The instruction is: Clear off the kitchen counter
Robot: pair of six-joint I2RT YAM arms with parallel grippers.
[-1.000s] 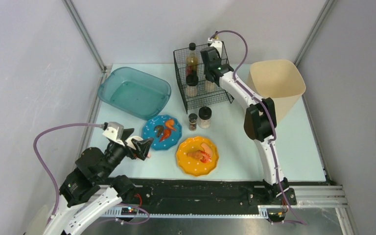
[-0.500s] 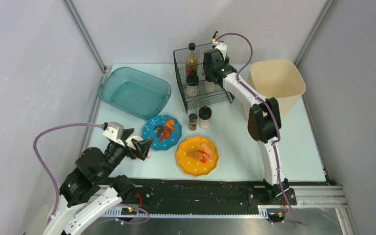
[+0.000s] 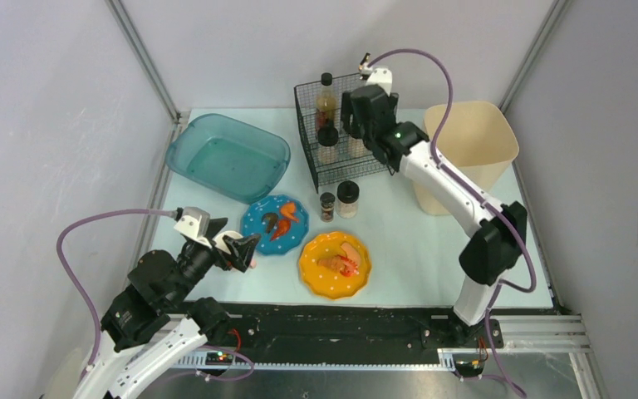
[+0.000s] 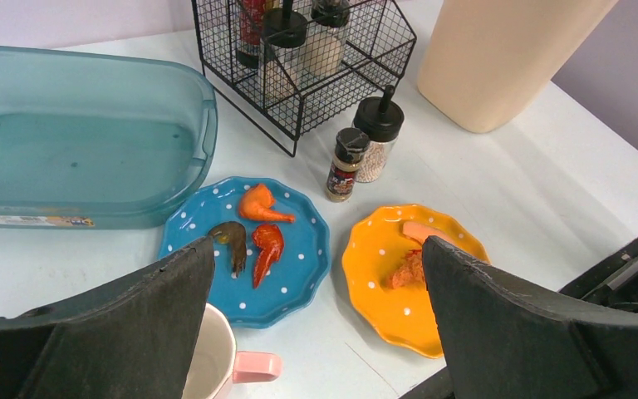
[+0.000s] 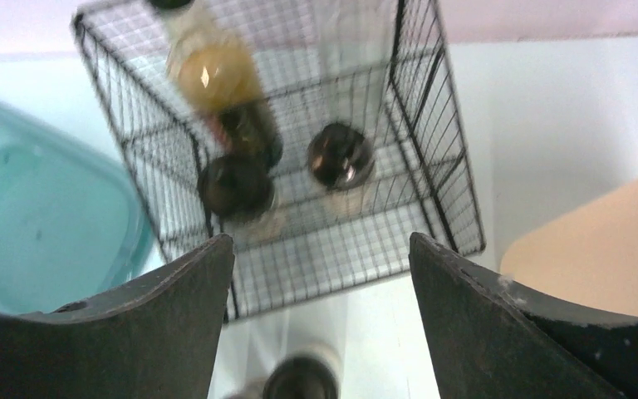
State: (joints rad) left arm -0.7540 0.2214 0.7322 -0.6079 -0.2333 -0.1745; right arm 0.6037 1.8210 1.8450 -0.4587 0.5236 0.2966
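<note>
Okay, your right wrist view's blurred; wire rack (image 5: 382, 241), upper centre, holds four bottles (image 5: 216, 75) and jars. Mug (image 4: 216, 357) cut off lower left. Your left gripper (image 4: 317, 249), right gripper (image 5: 320, 241): both wide, empty.

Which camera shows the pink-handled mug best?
Left wrist: the mug shows its rim and pink handle at the bottom edge. The top view shows only part of the rim and a bit of pink; the right wrist shows none.

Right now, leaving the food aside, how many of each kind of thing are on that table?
Plates: 2
Loose spice jars: 2
Wire rack: 1
Bottles and jars inside it: 4
Teal tub: 1
Beige bin: 1
Mug: 1
Total: 12
</note>
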